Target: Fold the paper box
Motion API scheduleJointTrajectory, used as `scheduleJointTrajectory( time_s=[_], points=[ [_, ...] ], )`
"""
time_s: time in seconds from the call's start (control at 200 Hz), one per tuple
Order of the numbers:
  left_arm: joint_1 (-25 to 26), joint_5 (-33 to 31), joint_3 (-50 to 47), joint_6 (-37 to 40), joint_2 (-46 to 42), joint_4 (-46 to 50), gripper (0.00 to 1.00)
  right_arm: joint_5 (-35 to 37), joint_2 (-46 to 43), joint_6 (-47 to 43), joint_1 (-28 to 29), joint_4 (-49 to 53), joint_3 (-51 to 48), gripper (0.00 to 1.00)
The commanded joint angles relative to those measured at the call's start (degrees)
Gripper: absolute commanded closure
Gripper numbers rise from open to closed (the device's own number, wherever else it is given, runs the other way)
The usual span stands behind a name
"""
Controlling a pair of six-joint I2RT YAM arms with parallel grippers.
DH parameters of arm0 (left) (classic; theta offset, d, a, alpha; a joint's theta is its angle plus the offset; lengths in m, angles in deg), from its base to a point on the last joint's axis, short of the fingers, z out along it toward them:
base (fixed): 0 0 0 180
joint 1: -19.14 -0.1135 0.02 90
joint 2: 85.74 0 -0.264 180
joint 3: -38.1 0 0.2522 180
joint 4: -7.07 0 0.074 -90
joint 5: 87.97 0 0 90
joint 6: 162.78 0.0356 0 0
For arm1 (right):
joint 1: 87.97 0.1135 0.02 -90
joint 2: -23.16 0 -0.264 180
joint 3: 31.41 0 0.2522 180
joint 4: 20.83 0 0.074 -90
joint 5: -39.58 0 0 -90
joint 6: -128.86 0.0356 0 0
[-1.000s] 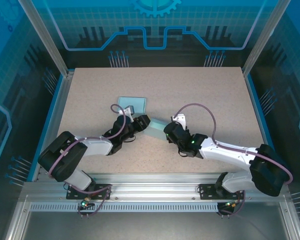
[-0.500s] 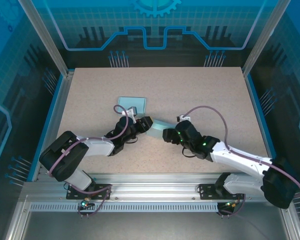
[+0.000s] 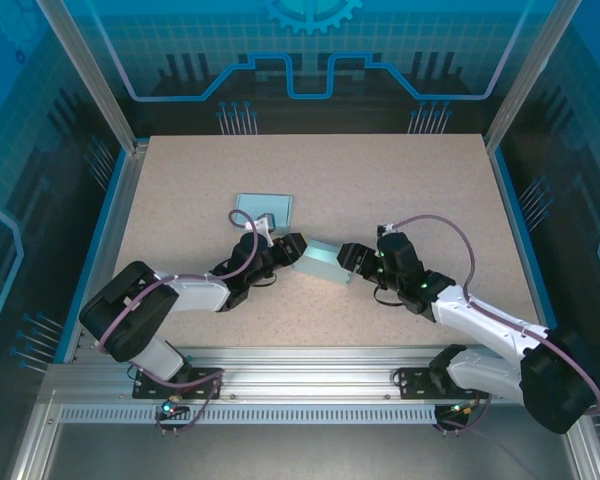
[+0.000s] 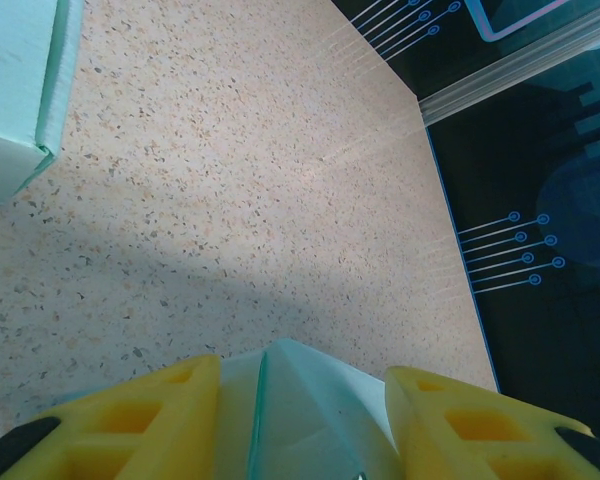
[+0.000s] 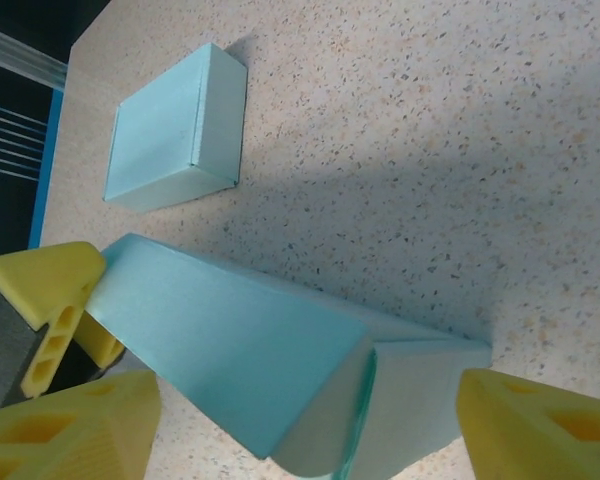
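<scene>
The half-folded paper box (image 5: 240, 350) lies on the speckled bench (image 5: 430, 150), its near end between the right hand's (image 5: 310, 430) wide-spread yellow fingers (image 5: 540, 425). The left hand's finger (image 5: 42, 300) sits against its far end. A closed box (image 5: 170, 125) lies flat near the bench's edge.

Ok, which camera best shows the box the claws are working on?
Right wrist: the paper box lies large across the frame, with its top panel and end flap clear. Top external shows it small between the arms; left wrist shows a corner of it in the left claw.
</scene>
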Motion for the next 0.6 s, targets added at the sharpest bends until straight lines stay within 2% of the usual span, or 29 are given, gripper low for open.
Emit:
scheduleJointTrajectory(
  time_s=[0.0,0.205,0.375,0.595],
  points=[
    [1.1,0.7,-2.4,0.4,3.7,14.3,0.56,-1.8,0.4,1.9,-1.4,-2.1,-0.6,0.27],
    [1.3,0.4,-2.4,0.5,3.7,14.3,0.56,-3.6,0.4,5.7,-4.1,-6.9,-4.8,0.29],
    [1.5,0.2,-2.4,0.6,3.6,14.3,0.56,-4.2,0.7,6.1,-4.7,-7.5,-5.3,0.37],
    [1.7,-0.1,-2.3,0.7,3.5,14.3,0.56,-4.9,2.0,6.6,-5.2,-8.4,-7.0,0.53]
  ],
)
